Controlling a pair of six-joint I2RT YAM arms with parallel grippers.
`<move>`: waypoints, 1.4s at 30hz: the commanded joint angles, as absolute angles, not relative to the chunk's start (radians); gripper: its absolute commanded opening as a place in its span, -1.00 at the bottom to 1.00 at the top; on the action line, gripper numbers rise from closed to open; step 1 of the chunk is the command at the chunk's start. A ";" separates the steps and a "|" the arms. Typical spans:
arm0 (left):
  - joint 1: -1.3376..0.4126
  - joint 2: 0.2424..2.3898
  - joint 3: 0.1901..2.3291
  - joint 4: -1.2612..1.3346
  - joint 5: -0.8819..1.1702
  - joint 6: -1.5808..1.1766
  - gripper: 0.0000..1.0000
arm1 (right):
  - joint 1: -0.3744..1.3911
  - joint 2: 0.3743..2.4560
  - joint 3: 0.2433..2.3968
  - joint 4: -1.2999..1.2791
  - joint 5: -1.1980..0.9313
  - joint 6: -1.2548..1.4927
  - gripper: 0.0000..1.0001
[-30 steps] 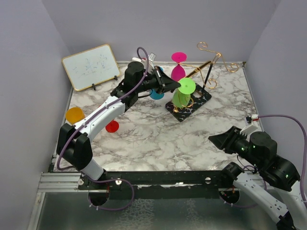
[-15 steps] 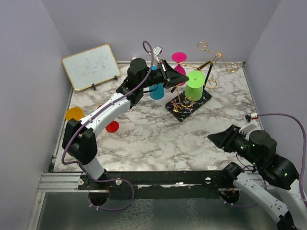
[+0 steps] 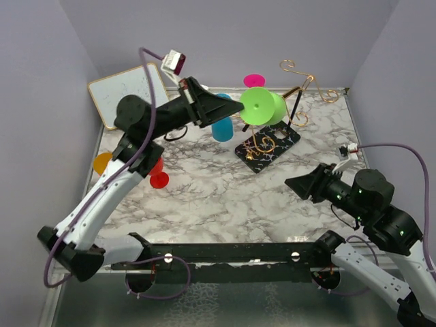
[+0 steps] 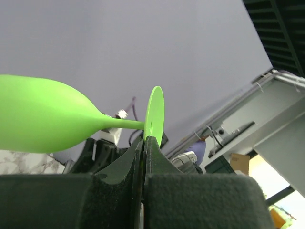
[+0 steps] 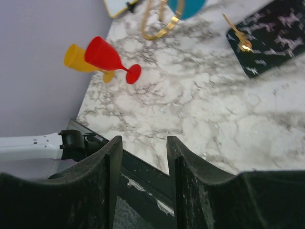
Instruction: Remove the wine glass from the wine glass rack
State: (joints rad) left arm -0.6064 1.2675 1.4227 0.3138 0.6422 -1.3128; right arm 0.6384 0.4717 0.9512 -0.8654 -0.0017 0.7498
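Two arms work over a marble-patterned table (image 3: 218,197). The left arm is raised and reaches toward the back of the table, and the left fingers (image 3: 221,107) are closed flat on the round foot of the green wine glass (image 3: 264,107). The left wrist view shows the two fingers pressed together with the rim of the foot pinched between their tips. The glass is held in the air on its side, with the stem level, the foot nearest the fingers and the bowl pointing away from them. In the top view the glass sits above the black patterned base of the rack (image 3: 286,139), just beside the dark post and the gold wire arms; whether the bowl touches the wire cannot be determined. A pink glass (image 3: 254,80) shows behind the green one, and a blue glass (image 3: 221,127) is just left of the rack base. A red glass (image 5: 102,55) and a yellow glass (image 5: 75,59) stand side by side on the table near the left wall, well apart from the rack. A whiteboard (image 3: 122,92) leans in the far left corner. The right arm hovers low at the near right, and the right fingers (image 5: 183,171) stand apart with nothing between them.
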 commanded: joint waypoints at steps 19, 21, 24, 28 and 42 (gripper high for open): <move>-0.612 0.511 1.109 -0.009 0.447 -1.131 -1.00 | 0.640 1.032 1.179 0.312 -1.062 0.616 0.09; -0.612 0.493 1.098 -0.010 0.441 -1.139 -1.00 | 0.638 1.059 1.162 0.439 -1.098 0.691 0.09; -0.612 0.475 1.089 -0.011 0.436 -1.147 -1.00 | 0.639 1.121 1.177 0.505 -1.110 0.760 0.09; -0.612 0.466 1.100 -0.014 0.436 -1.142 -1.00 | 0.638 1.173 1.192 0.512 -1.115 0.771 0.09; -0.612 0.434 1.068 0.016 0.428 -1.167 -1.00 | 0.639 1.225 1.167 0.660 -1.135 0.867 0.08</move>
State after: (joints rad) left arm -0.6090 0.4515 1.0821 -0.0307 0.4519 -1.1534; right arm 0.6395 1.2015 1.1751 0.5613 -1.0939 0.8112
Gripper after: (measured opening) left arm 0.019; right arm 0.544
